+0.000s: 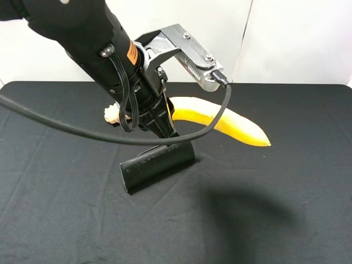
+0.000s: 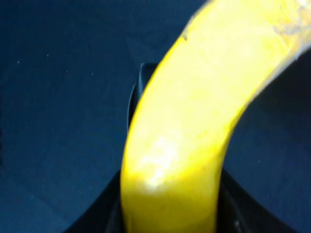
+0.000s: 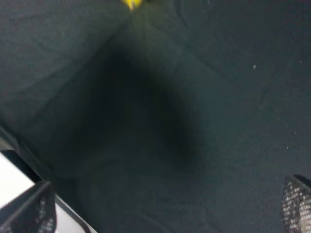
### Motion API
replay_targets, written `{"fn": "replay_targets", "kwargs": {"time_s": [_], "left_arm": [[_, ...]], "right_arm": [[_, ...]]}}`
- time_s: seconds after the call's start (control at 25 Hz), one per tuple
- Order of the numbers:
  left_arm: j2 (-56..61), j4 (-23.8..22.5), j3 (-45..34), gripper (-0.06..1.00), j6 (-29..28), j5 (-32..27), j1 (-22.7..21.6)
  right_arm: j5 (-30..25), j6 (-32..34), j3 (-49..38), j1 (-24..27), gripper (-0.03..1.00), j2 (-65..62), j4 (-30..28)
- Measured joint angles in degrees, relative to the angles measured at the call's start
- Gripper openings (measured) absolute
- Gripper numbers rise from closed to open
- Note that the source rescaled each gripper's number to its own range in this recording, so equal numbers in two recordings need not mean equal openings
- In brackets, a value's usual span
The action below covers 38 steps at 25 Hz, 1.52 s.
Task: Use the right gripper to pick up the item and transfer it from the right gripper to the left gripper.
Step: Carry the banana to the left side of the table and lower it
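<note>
Pinching the banana [image 1: 231,124] near one end, the left gripper [image 1: 163,125] risks it swivelling beyond its fingers, while the right gripper [image 3: 163,204] gapes wide, empty.

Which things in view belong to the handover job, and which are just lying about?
Job:
banana
left gripper, shut on it
right gripper, open

Lying about:
black pouch
tan roller, mostly hidden

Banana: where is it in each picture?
Exterior high: the banana is mid-picture, reaching a little right of centre.
Left wrist: very close up, filling the middle.
Right wrist: only a tiny yellow bit at the edge.
Shared landmark: the black cloth.
</note>
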State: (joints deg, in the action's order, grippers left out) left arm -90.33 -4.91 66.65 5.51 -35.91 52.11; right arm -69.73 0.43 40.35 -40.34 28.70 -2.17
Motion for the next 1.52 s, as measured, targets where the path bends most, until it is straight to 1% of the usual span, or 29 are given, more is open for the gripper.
{"fn": "replay_targets", "kwargs": {"time_s": [0.4, 0.48, 0.6, 0.68, 0.72, 1.32, 1.4, 1.52], "left_arm": [[0.0, 0.0, 0.0, 0.00, 0.0, 0.0, 0.0], [0.0, 0.0, 0.0, 0.00, 0.0, 0.0, 0.0], [0.0, 0.0, 0.0, 0.00, 0.0, 0.0, 0.0], [0.0, 0.0, 0.0, 0.00, 0.0, 0.0, 0.0], [0.0, 0.0, 0.0, 0.00, 0.0, 0.0, 0.0], [0.0, 0.0, 0.0, 0.00, 0.0, 0.0, 0.0], [0.0, 0.0, 0.0, 0.00, 0.0, 0.0, 0.0], [0.0, 0.1, 0.0, 0.00, 0.0, 0.6, 0.0]], "right_arm": [[0.1, 0.0, -6.8, 0.0, 1.00, -15.9, -0.1], [1.9, 0.3, -8.2, 0.0, 1.00, -18.6, -0.1], [7.5, 1.7, -10.5, 0.0, 1.00, -21.8, -0.1], [10.4, 2.3, -11.3, 0.0, 1.00, -22.6, -0.1], [10.7, 2.4, -11.6, 0.0, 1.00, -22.7, -0.1], [10.9, 2.9, -12.0, -0.2, 1.00, -22.7, -0.2], [10.9, 2.9, -12.0, 0.6, 1.00, -22.7, 0.0], [10.9, 2.9, -12.0, 4.6, 1.00, -22.7, 0.0]]}}
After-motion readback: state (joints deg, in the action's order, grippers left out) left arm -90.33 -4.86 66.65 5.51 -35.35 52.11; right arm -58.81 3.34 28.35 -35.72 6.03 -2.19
